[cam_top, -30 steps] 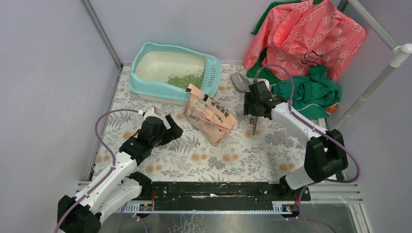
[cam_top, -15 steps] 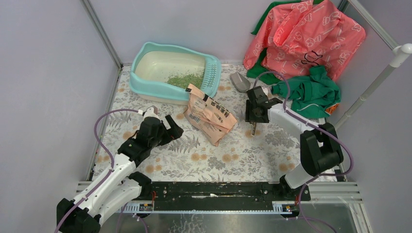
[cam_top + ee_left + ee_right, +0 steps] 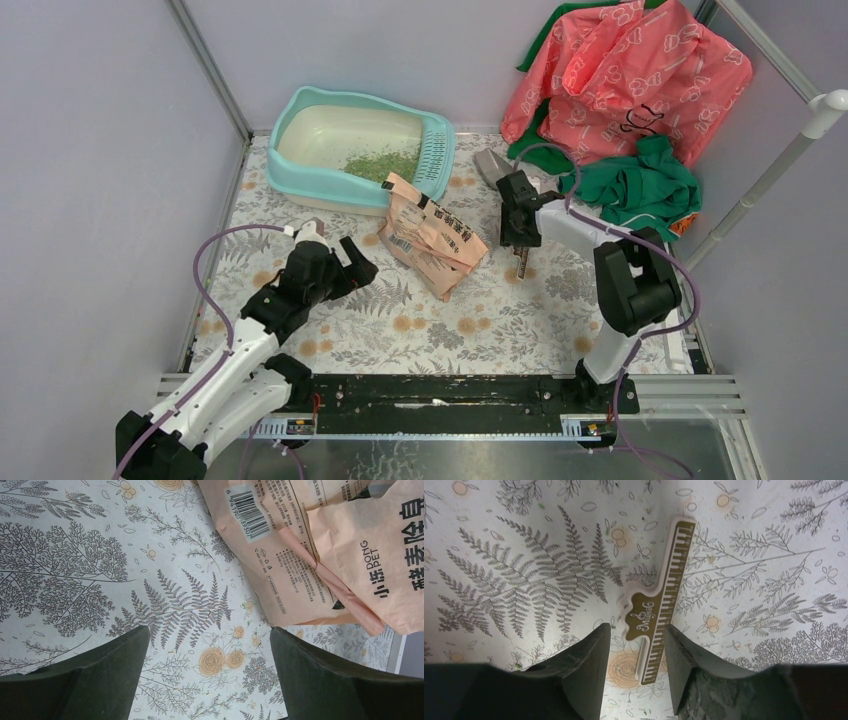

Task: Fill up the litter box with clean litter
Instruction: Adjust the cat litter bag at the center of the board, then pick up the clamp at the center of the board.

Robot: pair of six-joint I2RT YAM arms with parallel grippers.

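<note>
Right gripper (image 3: 636, 630) straddles a piano-key clip (image 3: 644, 615) on the table (image 3: 774, 530), jaws apart, nothing gripped; left gripper (image 3: 209, 630) hangs spread wide beside paper bag (image 3: 300, 565).

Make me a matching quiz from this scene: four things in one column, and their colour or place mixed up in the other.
1. litter box
2. clean litter
3. paper bag
4. clip

A. peach-pink, printed with a barcode
B. brown with piano keys, straddled by the right gripper
C. light teal outside, cream inside
D. green, heaped inside the basin

Pairs: 1-C, 2-D, 3-A, 4-B
</note>
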